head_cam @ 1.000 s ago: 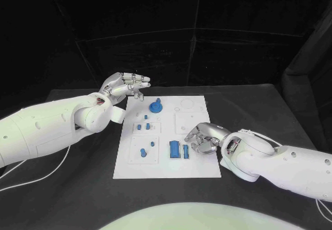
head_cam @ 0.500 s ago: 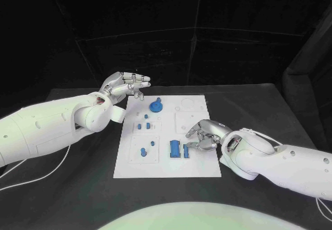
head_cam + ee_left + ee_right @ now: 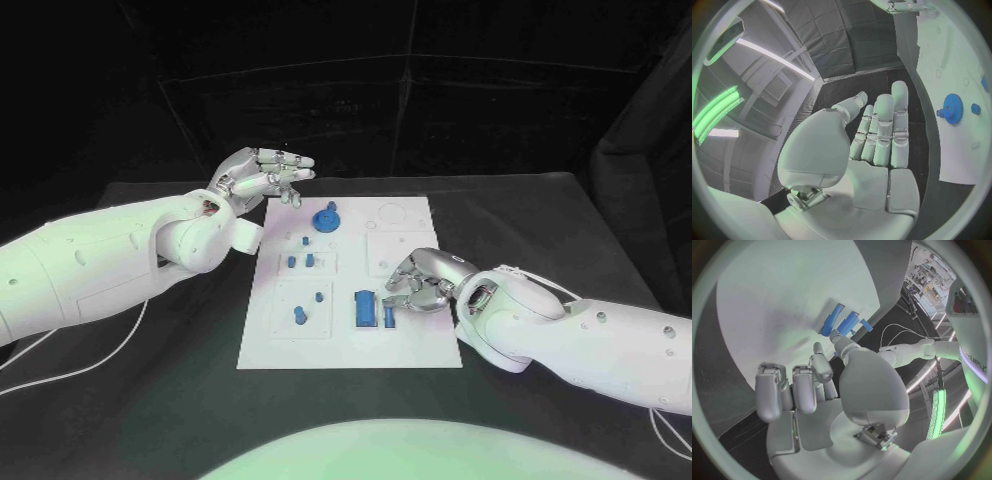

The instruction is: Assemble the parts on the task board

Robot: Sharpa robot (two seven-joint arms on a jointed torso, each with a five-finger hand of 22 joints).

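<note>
progress: early, most blue parts judged still loose | task board (image 3: 411, 345) mid-desk, blue gear (image 3: 326, 220) at its far end, blue bars (image 3: 374, 310) nearer | right hand (image 3: 415, 283) being lowered beside bars, fingers apart, nothing held | left hand (image 3: 263, 177) being held off board's far-left corner, fingers apart, empty

A black table (image 3: 173, 400) is seen in front, and its top is dark and flat. Black curtains (image 3: 433, 90) are hung behind it like a wall. A grey wall (image 3: 773, 75) is seen to one side. Long green lights (image 3: 717, 107) are lit there.
</note>
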